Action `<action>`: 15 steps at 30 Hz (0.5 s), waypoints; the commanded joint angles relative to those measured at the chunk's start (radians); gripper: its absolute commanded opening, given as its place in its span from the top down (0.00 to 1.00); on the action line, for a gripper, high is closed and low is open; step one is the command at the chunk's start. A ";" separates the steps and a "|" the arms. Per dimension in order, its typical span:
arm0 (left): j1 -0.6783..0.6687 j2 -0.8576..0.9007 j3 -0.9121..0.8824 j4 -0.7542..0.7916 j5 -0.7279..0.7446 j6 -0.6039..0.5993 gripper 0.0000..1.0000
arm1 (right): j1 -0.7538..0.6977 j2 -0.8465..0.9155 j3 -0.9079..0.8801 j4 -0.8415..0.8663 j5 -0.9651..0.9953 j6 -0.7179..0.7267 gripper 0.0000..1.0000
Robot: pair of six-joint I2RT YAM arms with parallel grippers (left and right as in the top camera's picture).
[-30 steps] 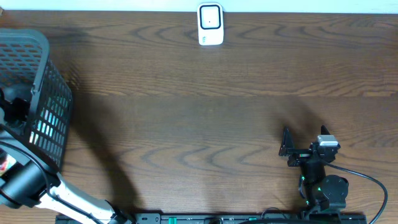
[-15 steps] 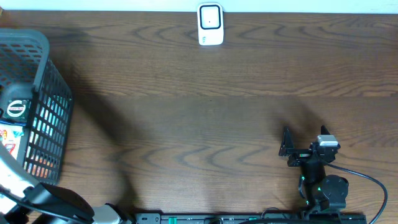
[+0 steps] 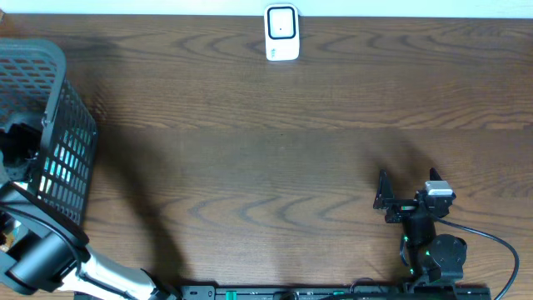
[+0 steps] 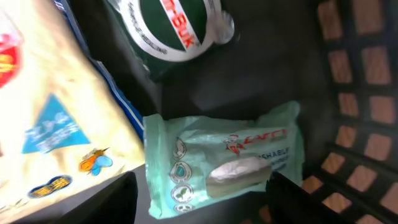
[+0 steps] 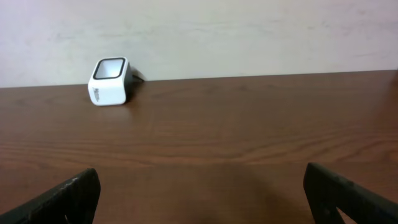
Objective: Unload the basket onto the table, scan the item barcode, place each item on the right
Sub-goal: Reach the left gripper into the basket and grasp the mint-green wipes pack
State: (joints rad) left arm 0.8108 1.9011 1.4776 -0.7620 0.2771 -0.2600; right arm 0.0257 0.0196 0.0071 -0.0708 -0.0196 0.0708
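From above, the basket point(image 3: 62, 108) hides most of its load. The left arm reaches down into it, and dark metal and pale green patches show through the mesh. The left wrist camera sees inside. A green packet point(image 4: 230, 165) lies flat on the basket floor, just beside the grid wall. A yellow bag point(image 4: 56, 118) touches its other side, and a square dark green pack with a round white logo point(image 4: 174, 28) sits beyond it. The left tool point(image 4: 202, 199) hangs over the packet with its fingers spread wide on either side, released and gripping nothing.

Only the right wrist camera shows the scanner point(image 5: 111, 81) side-on, with its window tilted up against the pale wall. It stands well apart from the basket, at the far edge of the worktop point(image 3: 250, 167). The right tool point(image 5: 202, 199) is also well clear of the basket and is fully released.

Half a second ago the arm was drawn back, so the dark green pack and packets showed from overhead; now the arm covers them again. The right arm and scanner have not shifted.

The packet's print is blurred, and I can make out no barcode. The bag and dark green pack are cut off by the frame.
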 commanded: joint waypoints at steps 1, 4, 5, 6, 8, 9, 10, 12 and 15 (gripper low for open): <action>0.003 0.032 -0.003 -0.011 0.029 0.039 0.34 | -0.005 0.000 -0.002 -0.004 -0.002 -0.008 0.01; 0.003 0.053 -0.003 -0.015 0.030 0.039 0.29 | -0.005 0.000 -0.002 -0.004 -0.002 -0.008 0.01; 0.003 0.058 -0.003 -0.018 0.029 0.039 0.26 | -0.005 0.000 -0.002 -0.004 -0.002 -0.008 0.01; 0.002 0.064 -0.003 -0.019 0.030 0.039 0.25 | -0.005 0.000 -0.002 -0.004 -0.002 -0.008 0.01; 0.001 0.075 -0.003 -0.027 0.030 0.039 0.23 | -0.005 0.000 -0.002 -0.004 -0.002 -0.008 0.01; 0.001 0.080 -0.003 -0.030 0.030 0.039 0.23 | -0.005 0.000 -0.002 -0.004 -0.002 -0.008 0.01; 0.002 0.086 -0.003 -0.034 0.030 0.039 0.23 | -0.005 0.000 -0.002 -0.004 -0.002 -0.008 0.01; 0.002 0.111 -0.003 -0.038 0.029 0.039 0.22 | -0.005 0.000 -0.002 -0.004 -0.002 -0.009 0.01; 0.002 0.138 -0.003 -0.030 0.029 0.043 0.22 | -0.005 0.000 -0.002 -0.004 -0.002 -0.009 0.01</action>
State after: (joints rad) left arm 0.8108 1.9999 1.4776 -0.7929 0.2943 -0.2344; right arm 0.0257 0.0196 0.0071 -0.0708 -0.0196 0.0711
